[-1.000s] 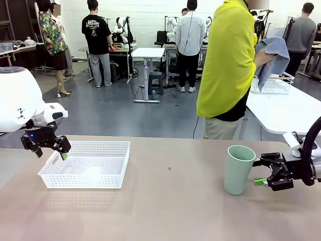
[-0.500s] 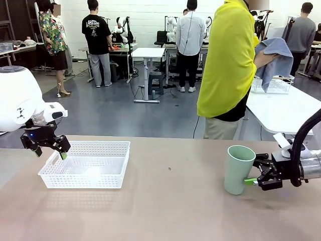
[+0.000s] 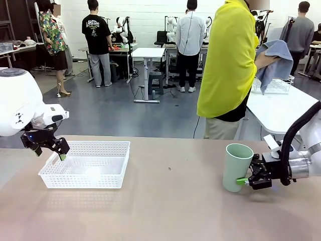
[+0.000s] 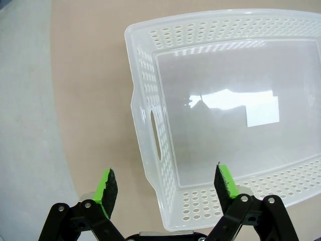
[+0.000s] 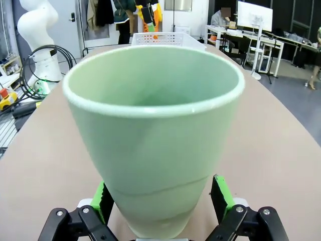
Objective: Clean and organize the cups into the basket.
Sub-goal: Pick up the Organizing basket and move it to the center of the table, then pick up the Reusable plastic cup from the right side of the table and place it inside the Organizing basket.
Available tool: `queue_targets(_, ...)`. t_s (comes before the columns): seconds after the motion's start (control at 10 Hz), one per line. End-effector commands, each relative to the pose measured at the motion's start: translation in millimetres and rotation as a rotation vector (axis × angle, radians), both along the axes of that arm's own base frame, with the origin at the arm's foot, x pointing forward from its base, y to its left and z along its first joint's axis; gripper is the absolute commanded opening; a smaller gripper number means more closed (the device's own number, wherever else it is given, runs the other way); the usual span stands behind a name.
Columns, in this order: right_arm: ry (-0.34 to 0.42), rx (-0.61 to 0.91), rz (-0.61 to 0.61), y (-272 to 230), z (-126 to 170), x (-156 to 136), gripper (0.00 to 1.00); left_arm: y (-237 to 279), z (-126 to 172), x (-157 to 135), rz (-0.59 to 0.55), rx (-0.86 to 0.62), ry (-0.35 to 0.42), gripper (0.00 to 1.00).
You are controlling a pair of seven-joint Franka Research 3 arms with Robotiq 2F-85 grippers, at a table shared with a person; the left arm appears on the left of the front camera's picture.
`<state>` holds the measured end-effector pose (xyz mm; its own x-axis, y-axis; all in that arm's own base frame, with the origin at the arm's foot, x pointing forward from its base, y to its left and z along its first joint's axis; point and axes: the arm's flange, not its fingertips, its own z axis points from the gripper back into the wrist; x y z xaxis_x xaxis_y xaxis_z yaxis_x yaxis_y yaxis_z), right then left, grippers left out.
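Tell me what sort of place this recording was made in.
Probably an open lab or workshop hall: rows of white worktables on a grey floor, people standing at them, and a beige tabletop with a white lattice plastic basket.

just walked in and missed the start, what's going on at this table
The robot's right hand sits open on either side of the lower part of an upright pale mint green tumbler cup on the tan table, not yet closed on it. Its left hand hovers open above one short end of the empty white plastic lattice basket. Across the table a person in a yellow top holds a blue-grey cloth.
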<state>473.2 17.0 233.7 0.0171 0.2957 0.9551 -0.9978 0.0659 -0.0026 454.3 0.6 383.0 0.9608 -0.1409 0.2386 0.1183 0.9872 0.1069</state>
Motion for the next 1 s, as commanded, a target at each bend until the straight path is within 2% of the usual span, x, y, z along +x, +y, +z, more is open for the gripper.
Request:
queue_targets(0.0,-0.019,0.007,-0.001,12,-12,12,1.0,10,-8,3,0.004,0.003,0.017,1.0)
queue_targets(0.4,-0.038,0.011,0.019,17,-16,12,1.0,26,-30,29,0.095,-0.101,0.142,1.0)
queue_targets(0.5,-0.061,0.011,0.037,16,-16,11,0.93,29,-34,33,0.11,-0.129,0.148,1.0)
queue_targets(0.6,-0.062,0.012,0.052,16,-16,10,0.41,33,-36,34,0.12,-0.148,0.146,0.45)
queue_targets(0.7,-0.061,0.017,0.05,16,-16,10,0.34,34,-35,35,0.138,-0.159,0.145,0.45)
queue_targets(0.8,-0.057,0.017,0.047,15,-16,10,0.0,36,-34,34,0.144,-0.159,0.146,0.0)
queue_targets(0.9,-0.056,0.013,0.049,15,-16,10,0.0,38,-33,33,0.146,-0.159,0.146,0.4)
